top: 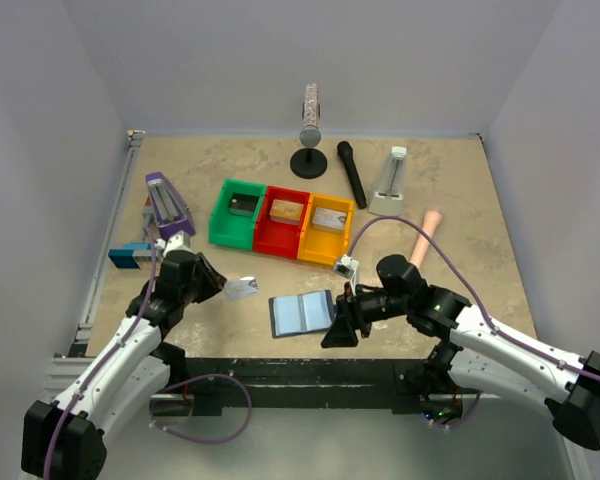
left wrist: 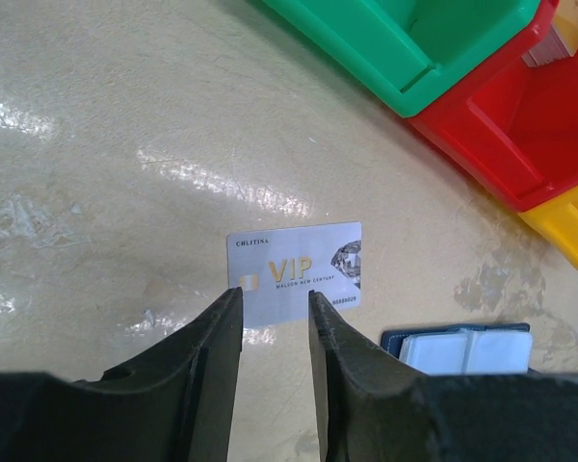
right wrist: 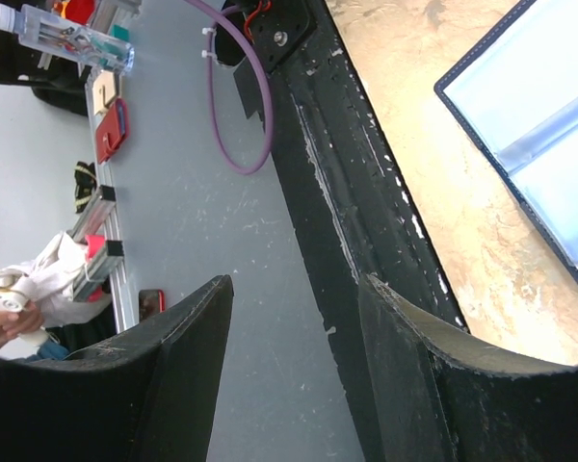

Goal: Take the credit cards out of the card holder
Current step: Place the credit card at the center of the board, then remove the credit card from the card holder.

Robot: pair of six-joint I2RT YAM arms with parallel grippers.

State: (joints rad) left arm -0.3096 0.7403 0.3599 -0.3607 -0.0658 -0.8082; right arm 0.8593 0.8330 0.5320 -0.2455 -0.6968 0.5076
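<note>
Mottled beige table (top: 460, 200) under everything. Near its front edge, the card holder (top: 302, 314): dark navy, spread open and flat, with pale blue-grey lining and clear slots facing up. Long axis roughly left to right and slightly tilted, fold running away from the near edge. Cut off by the frame in the right wrist view and half hidden behind a finger in the left wrist view; impossible to tell whether any card sits in the slots. Just beside its right edge, the right pincer (top: 338, 328), fingers well apart, nothing between them, only the black front rail (right wrist: 337, 192) and the grey floor showing in the gap. Left of the holder, the left pincer (left wrist: 275, 294), low over the table, fingers parted by a narrow gap, gripping nothing. Just beyond those tips, flat on the table and apart from the holder, one of the credit cards (left wrist: 295, 272). Silvery grey, gold "VIP" lettering, a diamond emblem at its right end, smaller print hard to read. Near edge partly masked by the fingertips. Long axis across the left wrist view, lettering upright toward that camera.
</note>
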